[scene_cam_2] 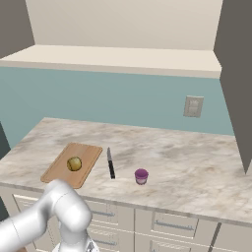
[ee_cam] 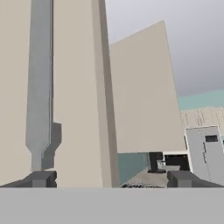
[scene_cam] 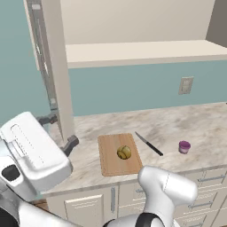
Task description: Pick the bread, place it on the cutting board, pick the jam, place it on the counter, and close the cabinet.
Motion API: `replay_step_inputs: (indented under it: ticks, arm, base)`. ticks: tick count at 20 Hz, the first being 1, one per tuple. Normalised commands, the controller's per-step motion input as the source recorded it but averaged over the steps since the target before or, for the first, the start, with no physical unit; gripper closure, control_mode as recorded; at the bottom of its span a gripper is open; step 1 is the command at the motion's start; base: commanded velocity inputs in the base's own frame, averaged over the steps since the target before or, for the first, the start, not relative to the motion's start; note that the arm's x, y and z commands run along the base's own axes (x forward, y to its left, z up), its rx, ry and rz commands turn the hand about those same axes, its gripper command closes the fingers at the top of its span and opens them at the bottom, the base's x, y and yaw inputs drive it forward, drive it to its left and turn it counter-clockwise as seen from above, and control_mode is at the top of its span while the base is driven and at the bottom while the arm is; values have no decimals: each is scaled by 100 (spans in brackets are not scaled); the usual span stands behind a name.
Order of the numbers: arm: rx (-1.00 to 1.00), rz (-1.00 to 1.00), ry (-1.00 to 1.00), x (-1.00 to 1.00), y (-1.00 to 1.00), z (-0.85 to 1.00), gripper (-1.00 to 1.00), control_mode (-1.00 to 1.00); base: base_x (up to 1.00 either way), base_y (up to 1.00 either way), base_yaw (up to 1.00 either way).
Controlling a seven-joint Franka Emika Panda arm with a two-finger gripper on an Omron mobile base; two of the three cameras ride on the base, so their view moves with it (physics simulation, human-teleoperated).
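Observation:
The bread [scene_cam: 124, 152] [scene_cam_2: 74, 163] lies on the cutting board [scene_cam: 108, 162] [scene_cam_2: 56, 172]. On the counter [scene_cam: 190, 124] [scene_cam_2: 187, 162], right of the board, the purple jam [scene_cam: 184, 146] [scene_cam_2: 141, 175] stands upright. The cabinet [scene_cam: 142, 51] [scene_cam_2: 113, 56] is open, and its left door [scene_cam: 55, 66] [ee_cam: 70, 87] swings out toward me. My gripper [scene_cam: 60, 131] [ee_cam: 111, 179] is open at that door's lower end, one finger on each side of its edge. In the hand view the door's bar handle [ee_cam: 39, 87] runs just above the left fingertip [ee_cam: 39, 178].
A black-handled knife [scene_cam: 148, 143] [scene_cam_2: 110, 162] lies between the board and the jam. A wall outlet [scene_cam: 185, 85] [scene_cam_2: 193, 106] sits on the teal backsplash. The right cabinet door [scene_cam_2: 236, 74] stands open over the counter's right part. Cream drawer fronts [scene_cam: 213, 186] run below.

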Motion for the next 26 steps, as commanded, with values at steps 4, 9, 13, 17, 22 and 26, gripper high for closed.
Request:
replay_step_inputs:
  ticks: [4, 9, 13, 17, 22, 26]
  arm:
    - [0, -3, 0, 5, -49, 0, -100, -100]
    - [0, 0, 0, 10, -54, 0, -100, -100]
    - [0, 0, 0, 19, -57, 0, -100, -100]
    - [0, 1, 0, 20, -52, 0, -100, -100]
    - [0, 1, 0, 22, -46, 0, -100, -100]
    - [0, 1, 0, 23, -44, 0, -100, -100]
  base:
    - [0, 0, 0]
    - [0, 0, 0]
    - [0, 0, 0]
    - [0, 0, 0]
    - [0, 0, 0]
    - [0, 0, 0]
